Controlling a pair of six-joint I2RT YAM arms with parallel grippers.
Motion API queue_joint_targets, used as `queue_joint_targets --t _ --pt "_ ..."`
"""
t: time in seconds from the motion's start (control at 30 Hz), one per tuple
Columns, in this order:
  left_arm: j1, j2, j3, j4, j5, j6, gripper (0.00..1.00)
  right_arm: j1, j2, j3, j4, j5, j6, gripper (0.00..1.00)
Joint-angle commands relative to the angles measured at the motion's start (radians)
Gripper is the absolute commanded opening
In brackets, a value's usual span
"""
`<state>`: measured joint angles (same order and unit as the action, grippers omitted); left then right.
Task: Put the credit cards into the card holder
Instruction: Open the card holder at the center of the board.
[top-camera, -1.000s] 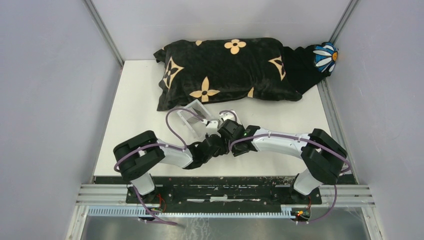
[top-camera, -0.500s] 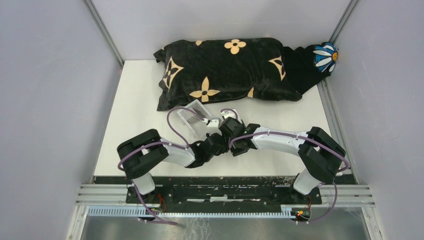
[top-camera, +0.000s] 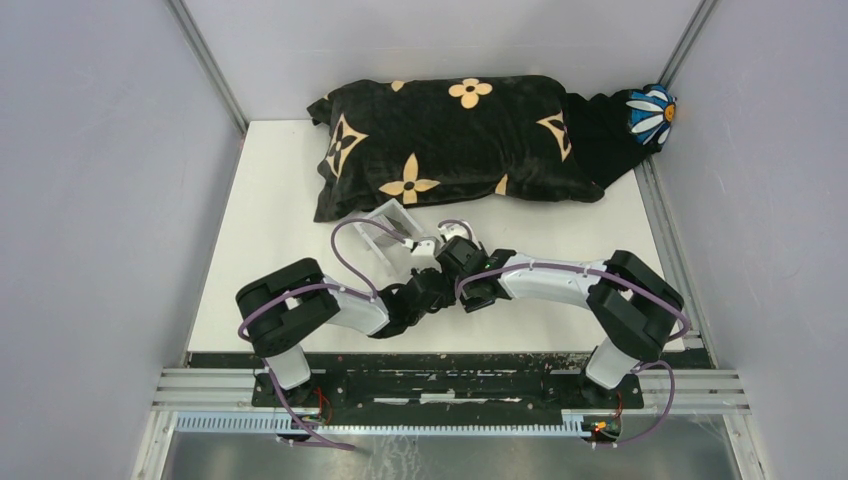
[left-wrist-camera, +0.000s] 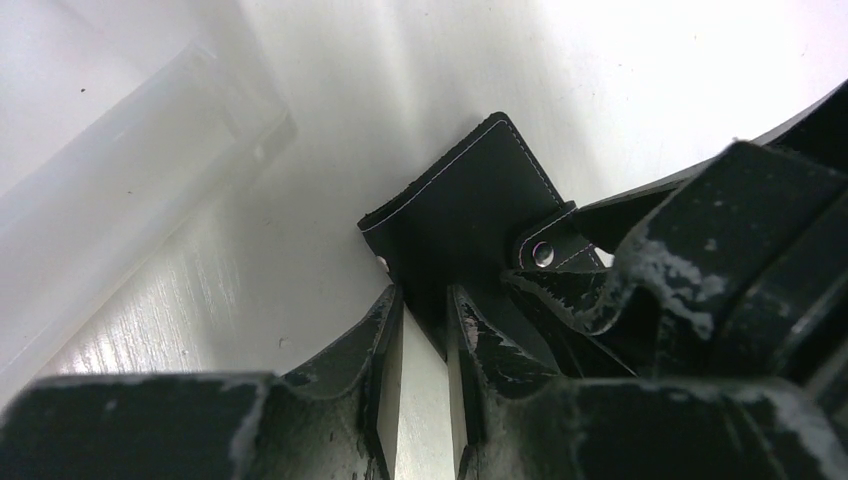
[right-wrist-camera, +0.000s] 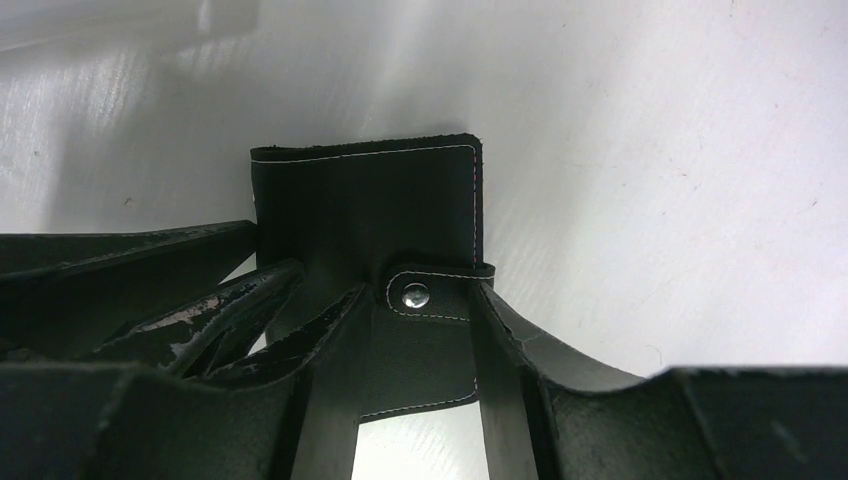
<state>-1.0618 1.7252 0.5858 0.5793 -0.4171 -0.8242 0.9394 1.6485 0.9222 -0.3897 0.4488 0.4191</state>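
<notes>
— Well, where is the wallet (right-wrist-camera: 365, 200)?
— In the middle of both wrist views, with the white surface (right-wrist-camera: 680, 150) behind it and a clear box (left-wrist-camera: 130, 180) to its upper left.
— And the claws?
— The right claw (right-wrist-camera: 422, 290) is part open around its snap-strap end. The left claw (left-wrist-camera: 425, 295) is nearly pressed together at its edge, but one cannot tell whether it grips.

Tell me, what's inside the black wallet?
Only the outside of the card holder and its snap strap show. Its inside is covered; nothing in there can be seen.
</notes>
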Motion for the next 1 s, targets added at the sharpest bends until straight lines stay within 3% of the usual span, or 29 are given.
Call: queue_joint_targets --t 0.0,0.23,0.73,0.97 --pt "-0.008 0.029 -0.021 0.005 0.017 -0.038 0.26 0.024 0.042 -0.026 0.028 -0.078 0.012 0.48" --pt "-0.007 0.026 -0.037 0.014 0.017 -0.053 0.25 0.025 0.101 -0.029 0.005 -0.041 0.032 0.47" --pt "-0.007 0.035 -0.043 0.018 0.016 -0.064 0.24 0.018 0.051 -0.044 -0.003 -0.006 0.053 0.21" --pt "-0.009 0.049 -0.032 0.005 0.017 -0.06 0.24 -0.019 0.004 -0.05 -0.01 0.007 0.053 0.15"
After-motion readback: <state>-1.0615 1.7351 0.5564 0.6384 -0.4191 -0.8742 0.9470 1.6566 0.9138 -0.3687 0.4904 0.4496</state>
